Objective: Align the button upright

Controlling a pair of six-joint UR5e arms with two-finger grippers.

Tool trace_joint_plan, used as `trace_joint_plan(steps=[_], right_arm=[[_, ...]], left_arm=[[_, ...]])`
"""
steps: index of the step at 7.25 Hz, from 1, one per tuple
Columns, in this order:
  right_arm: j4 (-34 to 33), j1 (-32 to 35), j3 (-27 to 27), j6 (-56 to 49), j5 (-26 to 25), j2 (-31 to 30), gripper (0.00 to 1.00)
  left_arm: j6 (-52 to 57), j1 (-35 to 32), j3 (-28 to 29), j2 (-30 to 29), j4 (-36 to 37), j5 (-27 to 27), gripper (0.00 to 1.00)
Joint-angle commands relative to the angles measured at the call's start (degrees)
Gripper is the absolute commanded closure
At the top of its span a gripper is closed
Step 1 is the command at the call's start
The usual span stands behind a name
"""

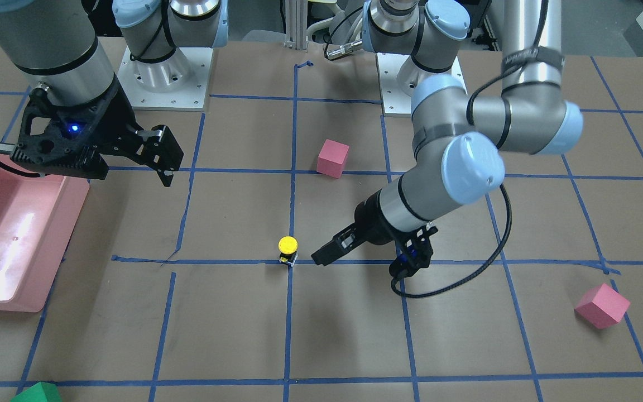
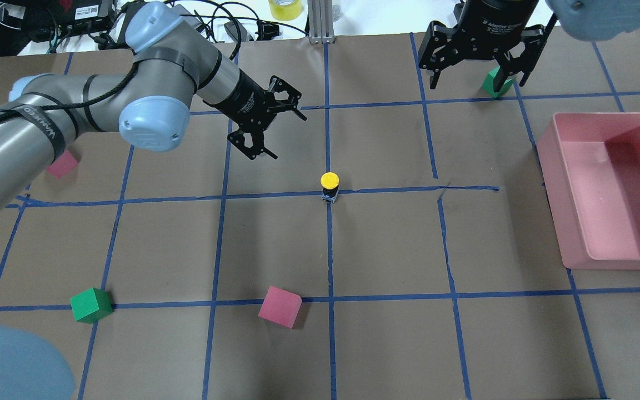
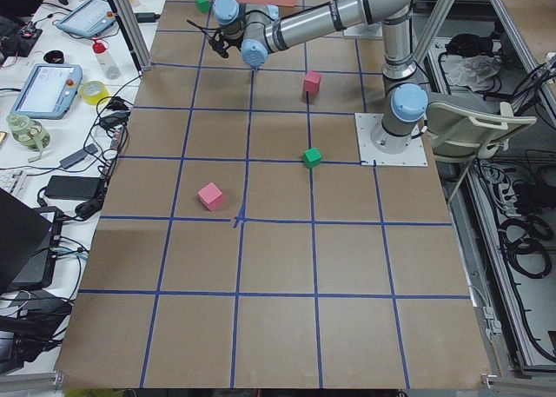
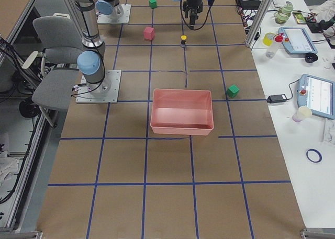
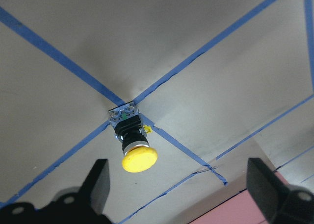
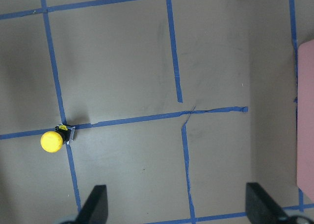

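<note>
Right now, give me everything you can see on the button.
The button is tiny: a round yellow mushroom cap that looks like plastic, on a black neck over a grey-silver blocky base. It stands upright, base down, on a crossing of blue tape lines near the table's middle. Nothing touches it but the table. The open left gripper hangs beside it, apart.
</note>
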Motion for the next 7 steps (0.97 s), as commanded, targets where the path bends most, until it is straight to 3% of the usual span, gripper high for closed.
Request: trace_joint_plan(steps=[1, 2, 4, 5, 6, 7], right_arm=[[0.1, 0.0, 0.0, 0.1, 0.0, 0.0, 0.0], [-0.1, -0.1, 0.0, 0.0, 0.0, -0.1, 0.0], [0.0, -0.1, 0.1, 0.1, 0.1, 0.1, 0.0], [-0.5, -0.1, 0.5, 0.1, 0.1, 0.0, 0.0], [-0.3, -0.1, 0.6, 0.1, 0.0, -0.1, 0.0], [-0.5, -0.1, 0.7, 0.1, 0.0, -0.1, 0.0]], left_arm=[[26.9, 0.2, 0.6, 7.3, -11.1, 17.3, 0.0], [35.0, 0.3, 0.6, 9.7, -12.4, 20.9, 0.0], [36.6, 0.3, 2.5, 12.2, -15.2, 22.5, 0.0], [36.7, 0.3, 8.1, 12.2, -26.6, 23.9, 0.0], [36.8, -0.2, 11.2, 12.9, -29.2, 25.1, 0.0], [37.1, -0.3, 9.7, 14.0, -27.8, 25.0, 0.0]])
